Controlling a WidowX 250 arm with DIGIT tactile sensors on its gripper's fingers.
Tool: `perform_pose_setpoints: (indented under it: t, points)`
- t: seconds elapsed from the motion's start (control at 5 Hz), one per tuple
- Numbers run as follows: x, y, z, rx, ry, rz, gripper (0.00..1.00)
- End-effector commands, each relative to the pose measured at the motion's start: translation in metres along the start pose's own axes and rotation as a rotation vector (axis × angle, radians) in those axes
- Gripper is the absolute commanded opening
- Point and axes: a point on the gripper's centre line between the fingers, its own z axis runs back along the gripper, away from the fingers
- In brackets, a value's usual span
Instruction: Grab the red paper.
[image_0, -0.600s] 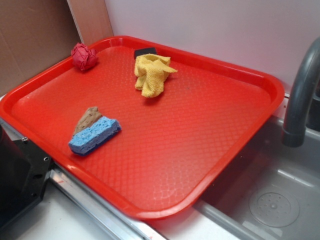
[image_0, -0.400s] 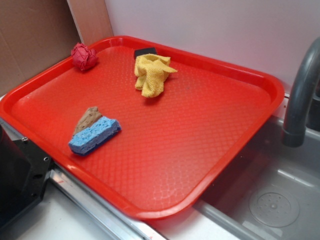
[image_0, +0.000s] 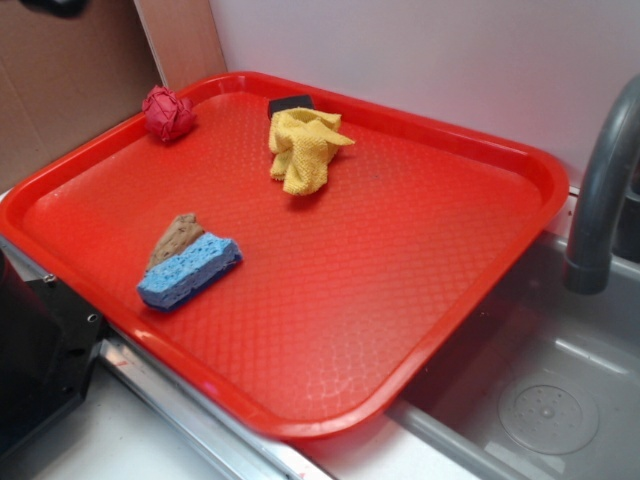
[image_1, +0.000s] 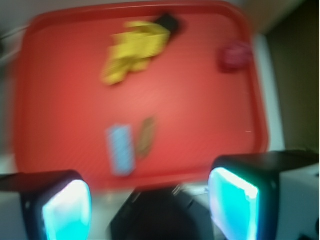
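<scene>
Wrist view, blurred, looks down from high above: the gripper hangs over the near edge of the tray, its two lit fingers spread wide apart with nothing between them. Just beyond lie the blue sponge and a brown scrap. Farther on, the yellow cloth sits left of centre. The red paper lies far and to the right of the gripper, near the tray's far right corner, well apart from everything else. Being roughly round, it probably has no long axis to line up with.
</scene>
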Motion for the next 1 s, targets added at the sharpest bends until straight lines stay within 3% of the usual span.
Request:
perform_pose_setpoints:
  t: [0.0,0.2,0.4,0.8]
  points:
    - [0.054,0.047,-0.056,0.086,-0.09,0.493,1.0]
    - [0.074,0.056,-0.09,0.155,-0.077,0.61,1.0]
    - [0.088,0.053,-0.109,0.178,-0.07,0.619,1.0]
    - [0.088,0.053,-0.109,0.178,-0.07,0.619,1.0]
